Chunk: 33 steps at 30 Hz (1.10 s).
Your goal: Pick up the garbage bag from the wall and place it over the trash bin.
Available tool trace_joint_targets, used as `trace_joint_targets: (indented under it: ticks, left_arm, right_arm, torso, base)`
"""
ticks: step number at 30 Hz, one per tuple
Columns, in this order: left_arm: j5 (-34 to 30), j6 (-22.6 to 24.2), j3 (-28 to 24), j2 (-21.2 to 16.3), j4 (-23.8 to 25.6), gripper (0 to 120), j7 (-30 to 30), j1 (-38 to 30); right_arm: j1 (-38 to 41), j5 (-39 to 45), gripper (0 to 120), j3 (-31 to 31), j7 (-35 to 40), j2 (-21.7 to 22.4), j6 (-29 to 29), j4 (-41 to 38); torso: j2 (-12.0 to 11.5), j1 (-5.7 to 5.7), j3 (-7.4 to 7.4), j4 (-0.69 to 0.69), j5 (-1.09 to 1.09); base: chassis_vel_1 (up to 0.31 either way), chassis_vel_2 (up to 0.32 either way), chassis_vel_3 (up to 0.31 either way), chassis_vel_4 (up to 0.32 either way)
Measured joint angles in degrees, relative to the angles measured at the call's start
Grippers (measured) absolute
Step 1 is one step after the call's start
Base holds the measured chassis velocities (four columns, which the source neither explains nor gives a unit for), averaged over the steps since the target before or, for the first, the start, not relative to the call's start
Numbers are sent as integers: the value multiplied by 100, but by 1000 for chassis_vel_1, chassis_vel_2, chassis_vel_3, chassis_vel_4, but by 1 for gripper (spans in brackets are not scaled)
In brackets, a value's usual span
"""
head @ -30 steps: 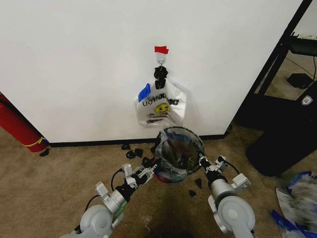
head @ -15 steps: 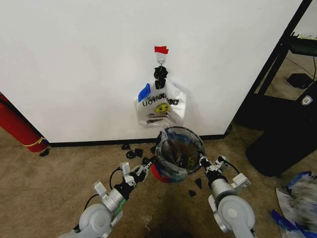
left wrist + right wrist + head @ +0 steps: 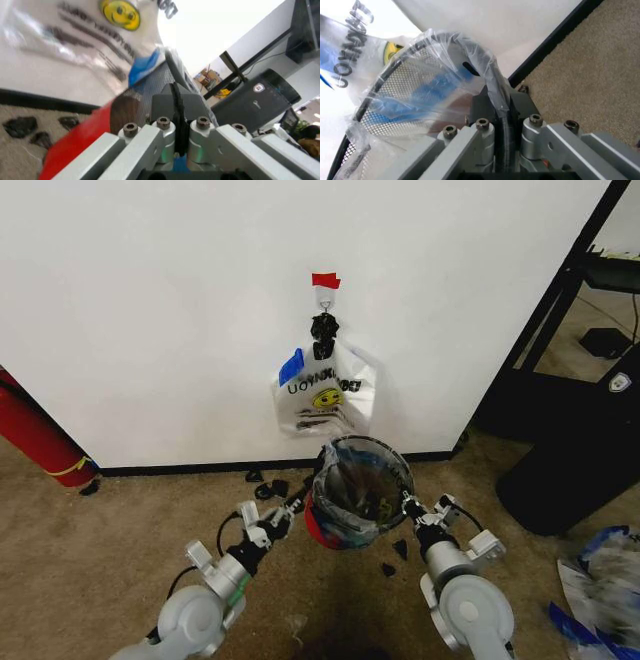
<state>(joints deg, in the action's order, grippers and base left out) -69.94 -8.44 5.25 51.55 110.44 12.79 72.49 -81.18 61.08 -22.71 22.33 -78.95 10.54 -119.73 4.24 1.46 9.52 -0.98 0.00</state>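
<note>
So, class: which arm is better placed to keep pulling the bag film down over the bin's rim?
Probably the right: the right gripper is shut on the garbage bag at the trash bin rim, while the left gripper sits just off the rim, at the bin's left side.

You have the trash bin [image 3: 358,492] standing on the floor [image 3: 120,550] just in front of the wall [image 3: 150,310], directly below the hook [image 3: 324,302], from which the shopping bag [image 3: 326,392] hangs against the wall above and behind the bin. The garbage bag [image 3: 345,520] lies over the bin's rim and down inside it, with your left hand [image 3: 292,510] at the bin's left side and your right hand [image 3: 408,507] at its right side, the right closed on the rim and the left shut just off it. A cylinder [image 3: 35,435] leans at the wall far to the left, and a shelf frame [image 3: 570,300] stands to the right beyond the wall's end.
</note>
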Motion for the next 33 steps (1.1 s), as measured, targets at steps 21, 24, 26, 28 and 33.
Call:
trace_joint_targets:
  ticks: [21, 24, 26, 28, 33]
  left_arm:
    - [3756, 559, -250, -654, 925, 72, -1222, -491]
    - [4035, 1204, -533, -953, 1315, 77, -1526, -881]
    - [4254, 1449, -620, -1060, 1459, 76, -1619, -991]
    - [4467, 1598, -672, -1141, 1569, 75, -1669, -1035]
    - [4786, 2094, -1229, -1288, 1684, 65, -1795, -1545]
  right_arm:
    - [-68, -763, 2, 80, -86, 12, -174, 25]
    - [-55, -1291, 2, 164, -87, -23, -303, 42]
    - [-20, -1574, 2, 236, -87, -22, -354, 71]
    - [44, -1861, 2, 366, -87, -8, -408, 116]
    - [90, -2641, 2, 571, -159, -6, -551, 198]
  torso:
    - [0, 0, 0, 1, 0]
    - [0, 0, 0, -2, 0]
    - [0, 0, 0, -4, 0]
    - [0, 0, 0, 0, 0]
    - [0, 0, 0, 0, 0]
  base:
    - [0, 0, 0, 0]
    - [0, 0, 0, 0]
    - [0, 0, 0, 0]
    - [0, 0, 0, 0]
    - [0, 0, 0, 0]
